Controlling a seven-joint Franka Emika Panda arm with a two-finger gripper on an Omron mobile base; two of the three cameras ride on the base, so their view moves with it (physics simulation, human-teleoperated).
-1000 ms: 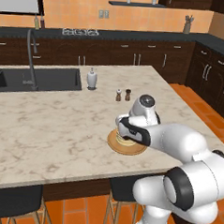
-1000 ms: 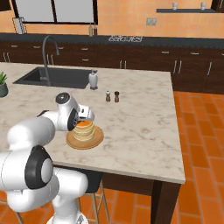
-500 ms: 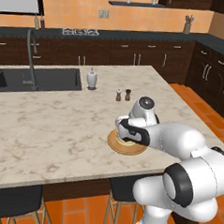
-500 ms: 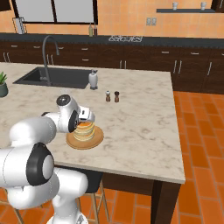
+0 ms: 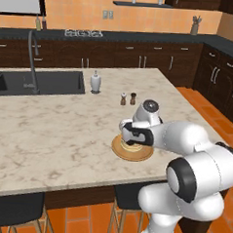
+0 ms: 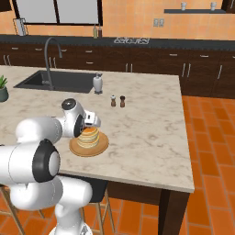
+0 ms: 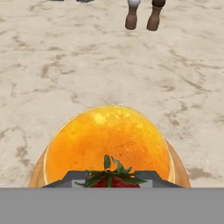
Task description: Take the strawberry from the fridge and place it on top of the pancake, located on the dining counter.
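The pancake (image 7: 107, 140), a tan stack with an orange glazed top, sits on a round wooden plate (image 5: 144, 154) on the beige dining counter (image 5: 54, 134). My gripper (image 7: 111, 180) is shut on the strawberry (image 7: 110, 176). The berry's green leaves and red flesh show between the fingertips, just above the near edge of the pancake top. In the base views the gripper (image 5: 129, 135) (image 6: 93, 123) hangs low over the pancake (image 6: 88, 136), hiding the berry. The fridge is out of view.
Salt and pepper shakers (image 5: 128, 98) stand just beyond the plate. A soap dispenser (image 5: 95, 82) stands beside the sink (image 5: 37, 82) and its faucet (image 5: 33, 59). A potted plant (image 6: 2, 87) is at the far left. Black stools (image 5: 14, 215) line the near edge.
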